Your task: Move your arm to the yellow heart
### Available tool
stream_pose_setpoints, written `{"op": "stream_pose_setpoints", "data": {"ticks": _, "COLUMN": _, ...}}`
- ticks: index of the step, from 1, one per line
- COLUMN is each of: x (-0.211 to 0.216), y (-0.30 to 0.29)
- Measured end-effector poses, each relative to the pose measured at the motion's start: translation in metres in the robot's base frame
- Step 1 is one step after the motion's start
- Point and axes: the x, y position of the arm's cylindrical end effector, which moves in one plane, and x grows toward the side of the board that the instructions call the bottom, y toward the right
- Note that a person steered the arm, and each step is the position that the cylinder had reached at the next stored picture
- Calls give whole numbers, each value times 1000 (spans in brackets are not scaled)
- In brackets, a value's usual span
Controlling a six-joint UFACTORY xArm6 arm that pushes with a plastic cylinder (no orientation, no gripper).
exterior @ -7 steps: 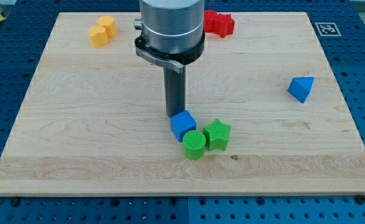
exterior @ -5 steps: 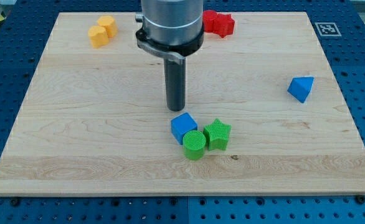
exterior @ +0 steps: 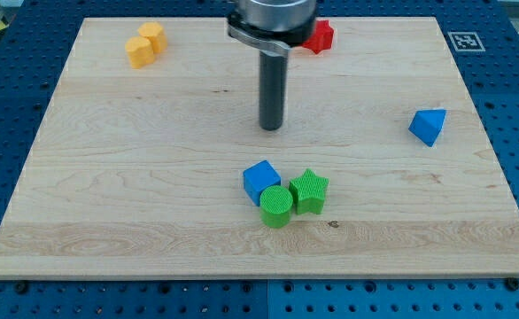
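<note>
Okay, camera view: my tip (exterior: pixel 271 128) sits mid-board, beyond the blue cube (exterior: pixel 260 180), green cylinder (exterior: pixel 276 206) and green star (exterior: pixel 310 190) cluster, touching none. No claw on this rod, so nothing to open or hold. Yellow heart (exterior: pixel 140 51) lies top left, against a yellow block (exterior: pixel 153 35), well apart from my tip. Red blocks (exterior: pixel 320 35) at top, blue triangle (exterior: pixel 429 125) at right.

Yellow blocks: 2, heart (exterior: pixel 139 51) and hexagon (exterior: pixel 153 35)
Blue blocks: 2, cube (exterior: pixel 260 180) and triangle (exterior: pixel 429 126)
Green blocks: 2, cylinder (exterior: pixel 276 206) and star (exterior: pixel 310 190)
Red blocks: 2 (exterior: pixel 320 35), star showing partly and a round one hidden behind the arm
</note>
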Motion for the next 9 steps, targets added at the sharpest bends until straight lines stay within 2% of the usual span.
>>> {"op": "stream_pose_setpoints", "data": {"ticks": 4, "x": -46, "y": -114}}
{"op": "stream_pose_setpoints", "data": {"ticks": 6, "x": -59, "y": -199}}
{"op": "stream_pose_setpoints", "data": {"ticks": 8, "x": -111, "y": -251}}
{"op": "stream_pose_setpoints", "data": {"ticks": 9, "x": -146, "y": -253}}
